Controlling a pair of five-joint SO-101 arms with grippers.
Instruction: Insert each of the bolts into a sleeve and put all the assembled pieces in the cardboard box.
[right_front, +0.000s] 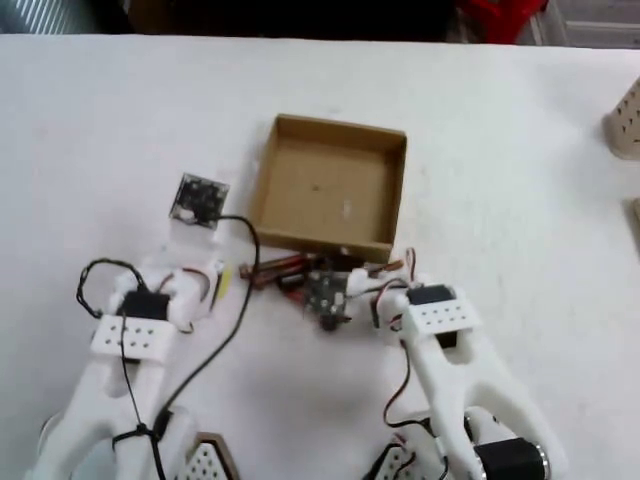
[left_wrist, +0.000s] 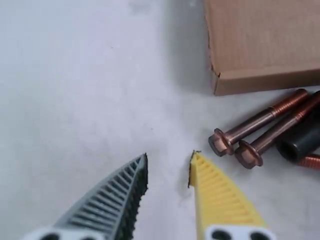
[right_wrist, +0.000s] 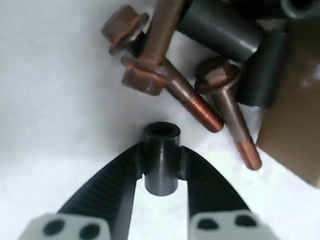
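The right hand (right_wrist: 161, 150) is clenched on a dark sleeve (right_wrist: 161, 167) whose open bore faces the heap of copper bolts (right_wrist: 170, 85) and other sleeves (right_wrist: 220, 27) just beside it on the white table (right_front: 500, 130). Seen from above, that heap lies at 6 o'clock of the cardboard box (right_front: 325, 185), close against its near wall. The left hand (left_wrist: 168, 159) hangs released at the box's 8 o'clock, its grey and yellow fingers parted over bare table near two bolt heads
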